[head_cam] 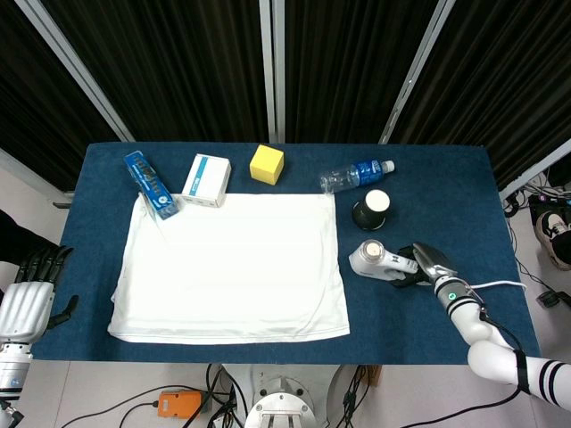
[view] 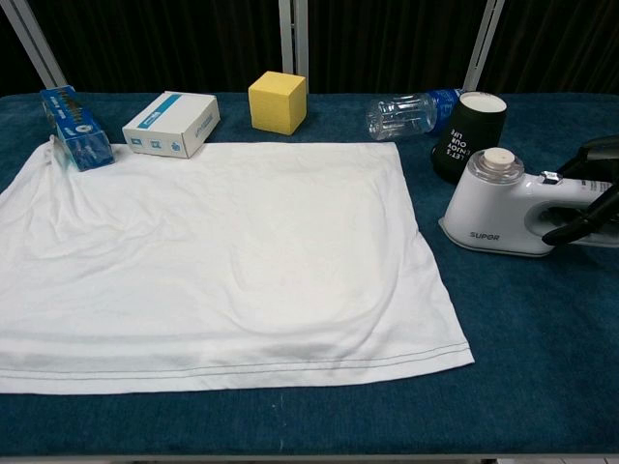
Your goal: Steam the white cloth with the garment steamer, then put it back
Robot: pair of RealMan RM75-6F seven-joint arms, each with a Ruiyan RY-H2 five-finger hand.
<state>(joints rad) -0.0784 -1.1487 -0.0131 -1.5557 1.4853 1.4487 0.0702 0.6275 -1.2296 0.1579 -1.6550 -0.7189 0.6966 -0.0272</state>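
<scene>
The garment steamer (head_cam: pixel 382 260) is in my right hand (head_cam: pixel 426 264): my fingers (view: pixel 580 228) are curled around its handle at the rear, so the grip is already made, though in the chest view I can't tell how firmly the thumb side is seated. From those fingers the steamer's long axis runs out to my left, handle toward the hand, rounded head with its cap pointing toward the white cloth (head_cam: pixel 234 266). Its base sits on the blue table (head_cam: pixel 446 187), apart from the cloth's right edge but near it, with the black cup (head_cam: pixel 372 209) just behind the head.

So the cloth lies straight along the steamer's own axis, leftward from my grip; I judge the coming move is a carry in that direction, nose first, over the middle of the right edge. The cup and the plastic bottle (head_cam: pixel 355 176) behind it are what I'd want to stay off.

My left hand (head_cam: pixel 27 299) hangs off the table's left edge, fingers apart, holding nothing, and it is well away from the steamer.
</scene>
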